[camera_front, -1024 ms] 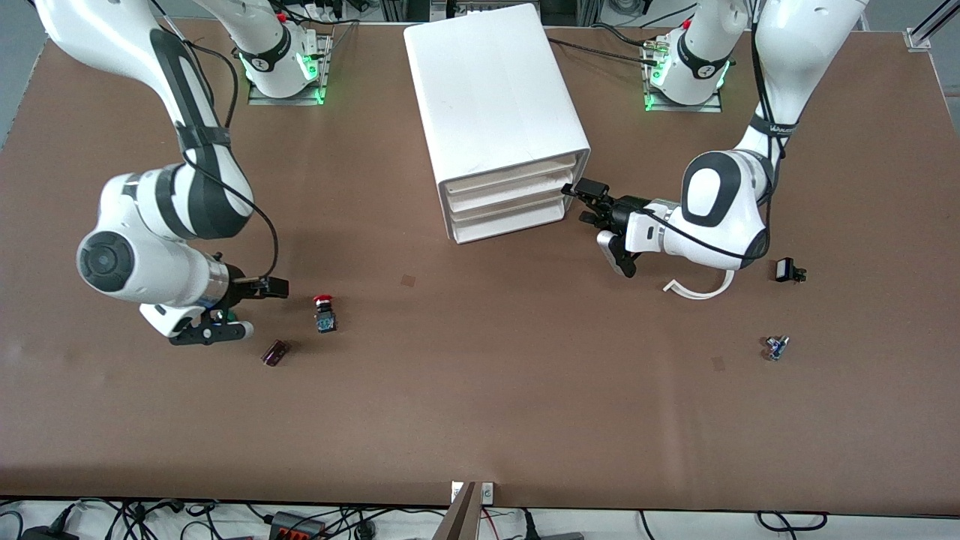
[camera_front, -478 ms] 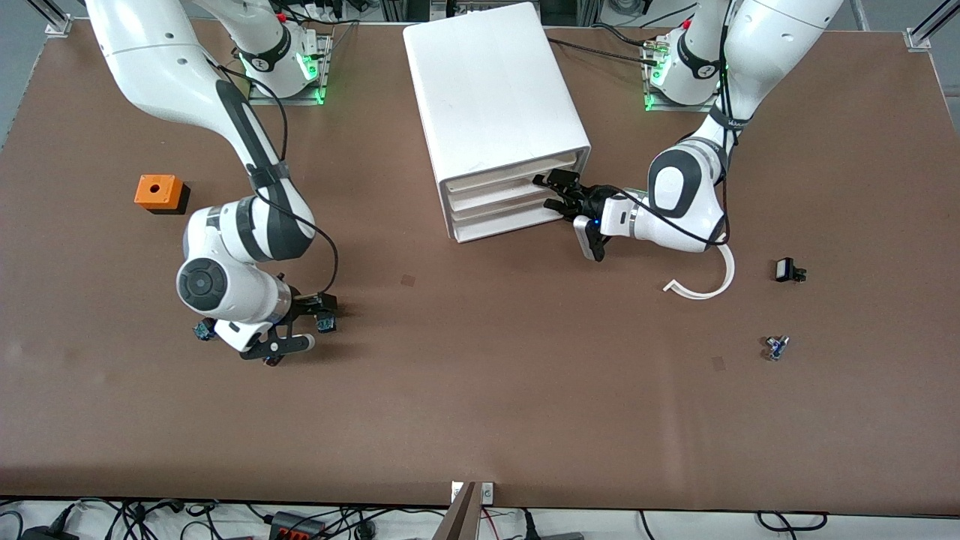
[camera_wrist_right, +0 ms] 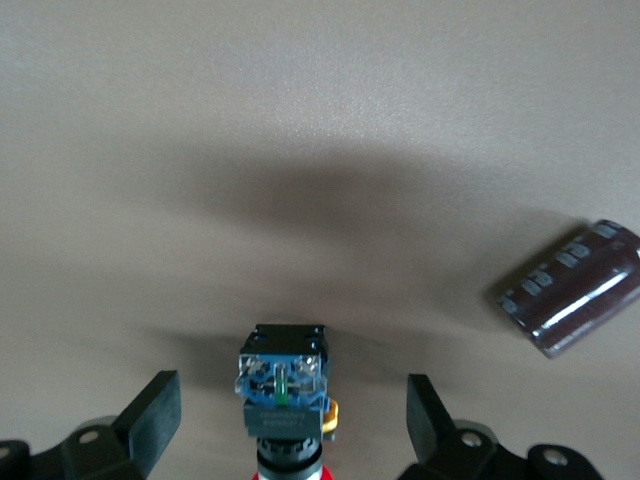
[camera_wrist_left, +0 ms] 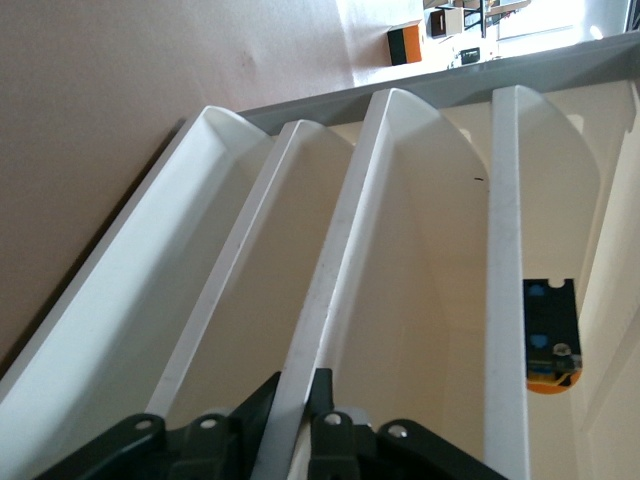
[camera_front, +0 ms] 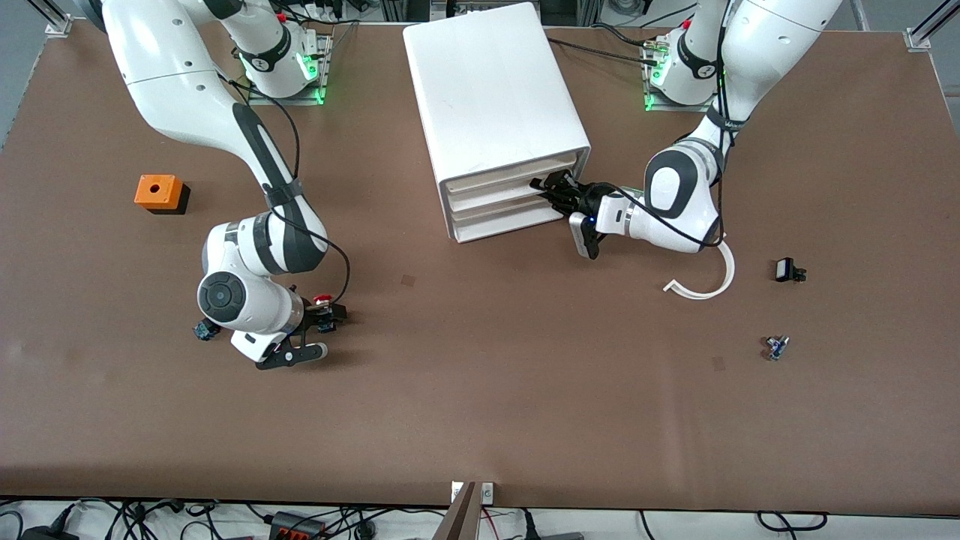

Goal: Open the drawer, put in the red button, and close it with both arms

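The red button (camera_front: 322, 301) lies on the brown table toward the right arm's end. Its black-and-blue body (camera_wrist_right: 285, 392) shows between the fingers in the right wrist view. My right gripper (camera_front: 330, 327) is low over it and open (camera_wrist_right: 293, 420), one finger on each side, touching neither. The white three-drawer cabinet (camera_front: 495, 97) stands at the middle of the table with its drawers closed. My left gripper (camera_front: 546, 187) is at the cabinet's front. In the left wrist view it (camera_wrist_left: 292, 398) is shut on the thin front lip of a middle drawer (camera_wrist_left: 335, 240).
An orange box with a hole (camera_front: 158, 192) sits toward the right arm's end. A dark maroon cylinder (camera_wrist_right: 572, 290) lies beside the button, and a small blue part (camera_front: 202, 330) sits by the right arm. A white curved strip (camera_front: 701, 283), a black part (camera_front: 786, 270) and a small blue part (camera_front: 776, 346) lie toward the left arm's end.
My right gripper swung toward the middle of the table and now straddles the red button. My left gripper moved in to the cabinet's front and closed on a middle drawer's lip.
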### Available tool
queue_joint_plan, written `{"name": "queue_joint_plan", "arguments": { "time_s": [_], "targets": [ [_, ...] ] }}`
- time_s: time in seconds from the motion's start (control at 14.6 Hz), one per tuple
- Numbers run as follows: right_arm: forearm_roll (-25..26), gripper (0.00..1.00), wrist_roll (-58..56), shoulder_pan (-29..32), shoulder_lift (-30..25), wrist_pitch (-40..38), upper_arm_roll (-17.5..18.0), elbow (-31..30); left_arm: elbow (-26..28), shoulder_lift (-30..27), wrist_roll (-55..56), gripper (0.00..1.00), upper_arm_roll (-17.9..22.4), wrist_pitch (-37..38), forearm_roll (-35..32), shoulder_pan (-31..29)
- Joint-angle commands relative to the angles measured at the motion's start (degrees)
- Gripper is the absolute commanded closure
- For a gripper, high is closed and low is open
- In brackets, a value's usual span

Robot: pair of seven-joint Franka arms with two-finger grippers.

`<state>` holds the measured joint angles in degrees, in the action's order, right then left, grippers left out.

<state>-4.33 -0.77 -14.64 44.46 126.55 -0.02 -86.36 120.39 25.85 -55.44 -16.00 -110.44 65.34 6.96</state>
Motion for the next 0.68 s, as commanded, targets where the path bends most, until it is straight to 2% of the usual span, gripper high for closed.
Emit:
{"name": "queue_joint_plan", "arguments": {
  "time_s": [0.0,0.14,0.34,0.61],
  "targets": [
    [-0.33,0.00,-3.87,-0.48,1.42,0.45,-0.25,1.37,-3.47,1.74,-1.07,0.99,0.17,-1.53,0.23,-0.45],
    [-0.24,0.00,-5.55,-0.48,1.77,0.10,-0.25,1.29,-8.30,4.99,-1.43,0.99,0.61,-1.53,-0.90,-0.63],
    [0.02,0.00,-6.52,-1.79,1.68,-0.17,-0.25,1.28,-15.60,9.03,1.38,0.98,1.58,-1.62,-7.40,-0.63],
    [0.99,0.00,-6.53,-1.97,1.86,-0.17,-0.25,0.76,-21.58,12.38,2.00,0.94,4.12,-1.62,-10.23,-0.63]
  ]
}}
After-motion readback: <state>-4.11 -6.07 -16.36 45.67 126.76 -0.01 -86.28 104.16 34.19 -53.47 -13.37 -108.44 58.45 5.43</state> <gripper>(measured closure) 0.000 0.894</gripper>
